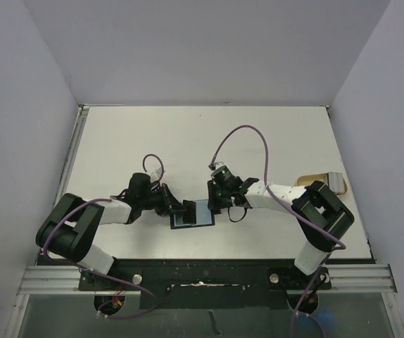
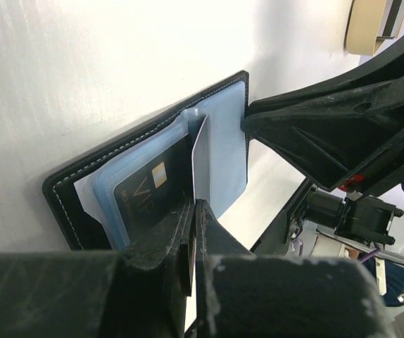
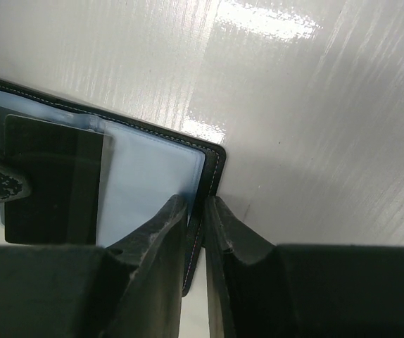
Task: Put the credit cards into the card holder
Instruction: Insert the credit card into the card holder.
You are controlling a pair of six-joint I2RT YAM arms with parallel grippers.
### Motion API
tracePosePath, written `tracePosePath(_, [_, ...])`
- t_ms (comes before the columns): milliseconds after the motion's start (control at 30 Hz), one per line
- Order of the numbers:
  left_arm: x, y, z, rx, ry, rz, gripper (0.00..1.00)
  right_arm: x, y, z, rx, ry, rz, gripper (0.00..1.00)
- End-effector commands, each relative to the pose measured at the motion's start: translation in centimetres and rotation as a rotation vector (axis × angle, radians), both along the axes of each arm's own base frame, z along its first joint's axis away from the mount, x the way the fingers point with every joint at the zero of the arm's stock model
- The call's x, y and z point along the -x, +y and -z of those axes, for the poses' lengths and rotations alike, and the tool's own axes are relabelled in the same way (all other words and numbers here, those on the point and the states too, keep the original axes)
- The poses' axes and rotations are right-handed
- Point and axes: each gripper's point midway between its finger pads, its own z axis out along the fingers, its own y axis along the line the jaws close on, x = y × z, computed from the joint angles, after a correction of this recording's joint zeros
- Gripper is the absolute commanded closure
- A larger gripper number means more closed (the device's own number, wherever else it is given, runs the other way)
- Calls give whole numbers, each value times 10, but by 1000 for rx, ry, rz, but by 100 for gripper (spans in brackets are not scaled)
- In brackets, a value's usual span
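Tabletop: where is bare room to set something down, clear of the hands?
Bare: far half of the table, between back wall and arms. Crowded: the near middle, where left hand and right hand meet at the open card holder, and the right edge by the tan tray.

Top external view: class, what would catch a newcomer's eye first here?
The open black card holder lies centre-front in the overhead picture. The left gripper pinches a credit card on edge over its blue inside, while the right gripper clamps the holder's right edge.
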Motion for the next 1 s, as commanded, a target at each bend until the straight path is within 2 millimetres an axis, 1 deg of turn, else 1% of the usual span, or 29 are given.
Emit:
tracePosePath(0, [-14,2,0,-13,-67,-39,100,12,-9,16,29,27,16,85])
tracePosePath(200, [-12,5,4,-20,-70,-63,100,15,-14,18,25,30,32,85])
tracePosePath(367, [-9,1,10,-24,-75,-65,100,20,-16,21,12,42,51,85])
tracePosePath(533, [-6,-5,10,-30,-95,-55,100,22,-17,17,-9,35,73,86])
tracePosePath(700, [-5,-7,12,-40,-107,-76,100,24,-18,17,-30,41,101,88])
tracePosePath(833, [-5,-12,10,-30,-110,-80,100,26,-17,16,-46,47,110,88])
tracePosePath(967, [-7,-11,8,-40,-109,-91,85,23,-16,7,-60,31,113,87])
